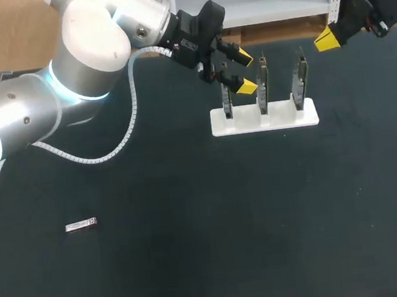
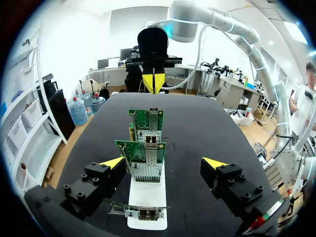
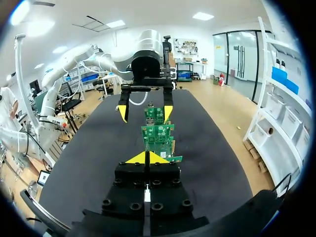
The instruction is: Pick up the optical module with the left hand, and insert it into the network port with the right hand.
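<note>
Our left hand [image 1: 245, 72] hangs wide open by the white rack [image 1: 264, 120] at about 1 o'clock on the desk [image 1: 220, 262]. Its fingers stand either side of the line of three upright network cards [image 2: 143, 159] and touch none that we can see. The optical module [image 1: 81, 224] lies flat and ungripped at 8 o'clock, well apart from the rack. The main risk, as we judge it, is a finger clipping a card on leaving the rack and shifting it, which would spoil the later port alignment. The module is also small and low, so a slightly off descent could push it along the desk rather than pinch it. Our right hand [image 3: 147, 158] sits at 2 o'clock beyond the rack, pinched closed on nothing. The desk is dark, matte and even, and the left arm's white cable [image 1: 134, 113] loops above it.
</note>
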`<state>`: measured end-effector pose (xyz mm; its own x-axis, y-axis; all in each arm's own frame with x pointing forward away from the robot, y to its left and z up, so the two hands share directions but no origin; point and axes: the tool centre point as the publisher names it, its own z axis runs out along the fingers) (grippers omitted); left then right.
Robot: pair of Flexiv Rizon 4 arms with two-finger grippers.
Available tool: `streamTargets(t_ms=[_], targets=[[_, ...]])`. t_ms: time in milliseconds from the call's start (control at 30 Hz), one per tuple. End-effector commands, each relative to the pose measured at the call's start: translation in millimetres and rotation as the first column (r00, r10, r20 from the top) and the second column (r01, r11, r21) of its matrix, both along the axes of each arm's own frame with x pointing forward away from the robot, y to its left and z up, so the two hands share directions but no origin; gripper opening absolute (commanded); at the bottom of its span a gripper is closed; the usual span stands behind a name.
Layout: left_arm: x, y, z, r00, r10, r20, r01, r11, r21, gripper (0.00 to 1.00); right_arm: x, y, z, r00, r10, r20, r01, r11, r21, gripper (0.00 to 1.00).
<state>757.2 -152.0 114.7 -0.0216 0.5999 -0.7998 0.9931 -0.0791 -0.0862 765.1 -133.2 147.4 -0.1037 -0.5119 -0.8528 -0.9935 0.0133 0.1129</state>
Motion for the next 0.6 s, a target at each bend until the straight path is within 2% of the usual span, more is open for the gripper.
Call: streamTargets(t_ms=[33,233,267,300,600], targets=[[2.4,-1.0,0.5,1.000,-0.003,-0.004,0.003,1.000,0.005,1.00,-0.4,0.7,-0.4,1.000,0.002,0.001,-0.002,1.000,0.000,0.00],[2.4,-1.0,0.5,1.000,-0.003,-0.004,0.003,1.000,0.005,1.00,-1.3,0.8,-0.5,1.000,-0.005,0.009,0.005,1.000,0.000,0.00],[2.4,-1.0,0.5,1.000,-0.003,-0.004,0.003,1.000,0.005,1.00,-1.6,1.2,0.0,1.000,-0.004,0.003,0.004,1.000,0.013,0.07],[2.4,-1.0,0.5,1.000,-0.003,-0.004,0.003,1.000,0.005,1.00,-1.8,1.2,0.8,1.000,0.006,-0.005,-0.005,1.000,0.018,1.00],[2.4,-1.0,0.5,1.000,-0.003,-0.004,0.003,1.000,0.005,1.00,-1.8,1.2,0.8,1.000,0.006,-0.005,-0.005,1.000,0.018,1.00]])
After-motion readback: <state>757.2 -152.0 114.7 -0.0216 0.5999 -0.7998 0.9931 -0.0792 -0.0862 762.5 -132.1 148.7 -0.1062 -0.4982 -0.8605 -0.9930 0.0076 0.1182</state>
